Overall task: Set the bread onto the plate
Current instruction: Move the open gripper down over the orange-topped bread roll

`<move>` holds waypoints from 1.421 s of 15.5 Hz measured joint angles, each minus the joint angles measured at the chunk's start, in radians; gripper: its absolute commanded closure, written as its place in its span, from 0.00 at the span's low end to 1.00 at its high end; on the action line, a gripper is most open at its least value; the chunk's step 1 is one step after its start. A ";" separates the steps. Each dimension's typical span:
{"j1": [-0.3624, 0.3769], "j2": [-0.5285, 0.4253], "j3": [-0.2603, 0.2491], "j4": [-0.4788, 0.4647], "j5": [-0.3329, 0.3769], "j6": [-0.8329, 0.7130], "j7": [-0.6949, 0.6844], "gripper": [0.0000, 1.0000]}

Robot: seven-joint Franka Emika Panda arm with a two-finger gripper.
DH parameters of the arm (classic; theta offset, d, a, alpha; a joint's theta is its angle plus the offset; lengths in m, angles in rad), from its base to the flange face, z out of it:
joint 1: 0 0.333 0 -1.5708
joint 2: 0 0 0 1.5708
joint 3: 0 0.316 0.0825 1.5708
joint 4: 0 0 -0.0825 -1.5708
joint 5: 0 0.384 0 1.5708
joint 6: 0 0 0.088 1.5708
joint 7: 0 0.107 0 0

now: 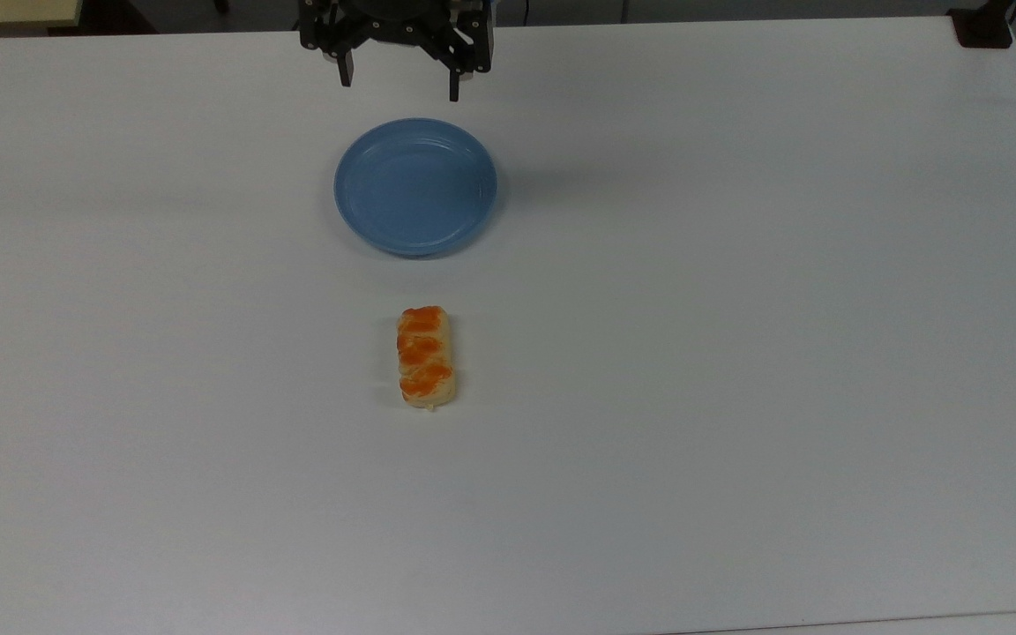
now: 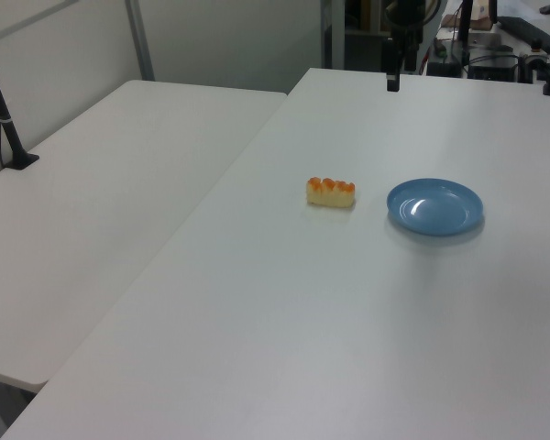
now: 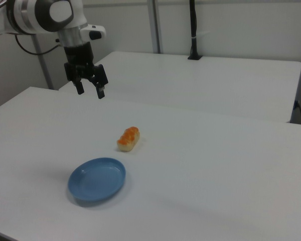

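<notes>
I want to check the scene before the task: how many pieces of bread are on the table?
1. The bread lies flat on the white table, apart from the blue plate, just below it in the top view. Nothing seems hidden.

We count one bread [image 1: 425, 356], one plate [image 1: 415, 187], one gripper [image 1: 399, 78] and two white tables [image 2: 284, 302].

- A white desk [image 1: 737, 353] carried everything, its surface plain and matte.
- A second white desk [image 2: 119, 183] stood just beside it, with a narrow seam between them.
- A black post on a small base [image 2: 9, 128] stood at that second desk's far edge.
- Clutter, possibly cables and equipment [image 2: 504, 55], sat beyond the desk in the left view.
</notes>
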 measured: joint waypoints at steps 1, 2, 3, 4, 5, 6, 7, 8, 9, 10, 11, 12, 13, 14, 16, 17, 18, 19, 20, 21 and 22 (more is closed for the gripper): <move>-0.014 0.007 -0.001 -0.002 0.000 0.000 -0.005 0.00; -0.014 0.017 0.000 -0.010 0.000 0.044 -0.005 0.00; -0.014 0.036 0.001 -0.016 0.000 0.075 -0.005 0.00; -0.012 0.063 0.003 -0.017 0.000 0.098 -0.005 0.00; -0.011 0.077 0.004 -0.017 0.000 0.106 -0.005 0.00; -0.011 0.085 0.004 -0.017 0.000 0.109 -0.005 0.00; -0.011 0.088 0.004 -0.016 0.000 0.110 -0.005 0.00; -0.011 0.088 0.004 -0.015 0.000 0.110 -0.005 0.00; -0.011 0.088 0.004 -0.013 0.000 0.110 -0.005 0.00; -0.011 0.088 0.004 -0.012 0.000 0.111 -0.005 0.00; -0.011 0.088 0.004 -0.012 0.000 0.119 -0.006 0.00; -0.011 0.091 0.005 -0.013 0.000 0.137 -0.007 0.00; -0.011 0.103 0.005 -0.015 0.000 0.169 -0.009 0.00; -0.011 0.117 0.005 -0.017 0.000 0.193 -0.011 0.00; -0.011 0.162 0.006 -0.019 0.000 0.255 -0.015 0.00; -0.011 0.181 0.006 -0.020 0.000 0.278 -0.017 0.00; -0.011 0.212 0.006 -0.021 -0.002 0.310 -0.024 0.00; -0.011 0.236 0.007 -0.021 -0.009 0.334 -0.046 0.00; -0.011 0.267 0.007 -0.022 -0.014 0.368 -0.082 0.00; -0.011 0.304 0.007 -0.022 -0.017 0.420 -0.108 0.00; -0.011 0.337 0.007 -0.022 -0.018 0.467 -0.120 0.00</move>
